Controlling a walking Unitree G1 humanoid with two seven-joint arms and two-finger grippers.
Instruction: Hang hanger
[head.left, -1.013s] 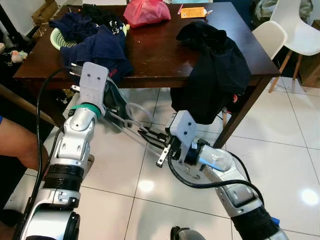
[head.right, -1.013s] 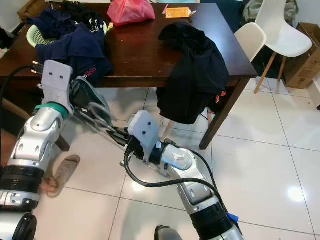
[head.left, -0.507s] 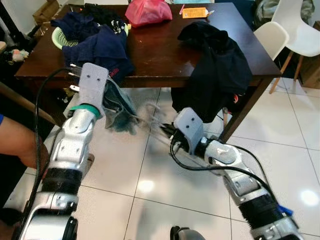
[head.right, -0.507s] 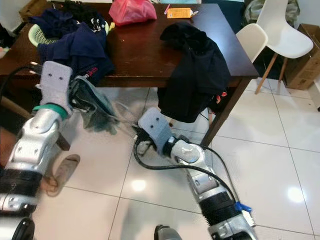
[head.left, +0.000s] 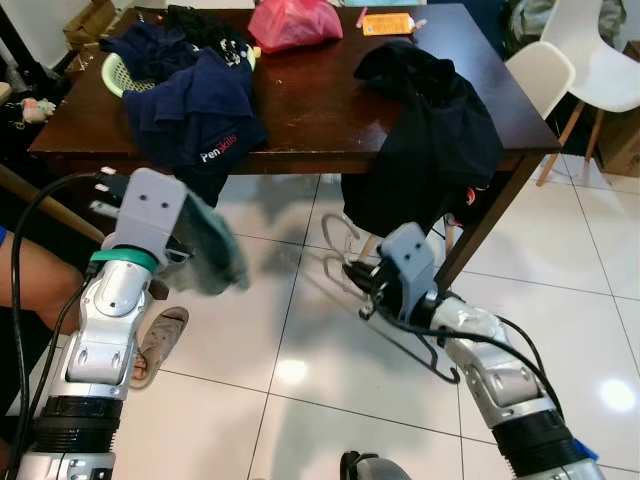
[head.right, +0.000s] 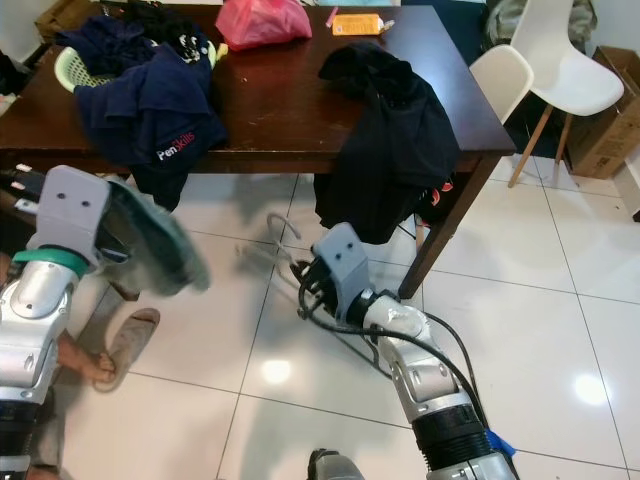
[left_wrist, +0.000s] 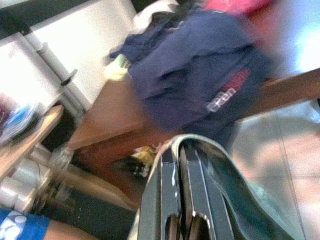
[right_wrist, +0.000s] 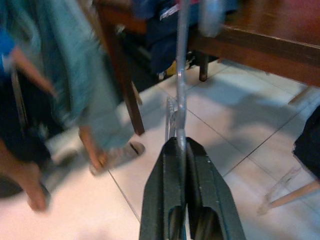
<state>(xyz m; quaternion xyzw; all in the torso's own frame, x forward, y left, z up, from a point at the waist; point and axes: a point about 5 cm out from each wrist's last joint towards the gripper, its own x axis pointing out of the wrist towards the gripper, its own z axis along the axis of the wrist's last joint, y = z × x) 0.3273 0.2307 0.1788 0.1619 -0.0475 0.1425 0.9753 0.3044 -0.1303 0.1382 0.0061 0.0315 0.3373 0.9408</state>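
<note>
Dark wooden tabletop (head.left: 310, 110) ahead, carrying a navy garment (head.left: 195, 100), a pink bag (head.left: 295, 22), and a black garment (head.left: 435, 140) draped over its right corner. White chair (head.left: 590, 60) beyond, person's sandalled foot (head.left: 155, 345) on the tiled floor at my left.

Change since a second ago: my two arms were together, both on the hanger and the teal cloth; now they're well apart. My left gripper (left_wrist: 182, 200) has pulled away leftward, jaws clenched on the teal cloth (head.left: 210, 255), blurred in motion. My right gripper (right_wrist: 182, 165) has its jaws clenched on the clear hanger (head.right: 285, 240), which sticks up over the floor, just below the tabletop edge.

Judgement: cloth looks off the hanger, so the hanger is free in my right jaws. Hanging spot not in sight, not yet hung.
</note>
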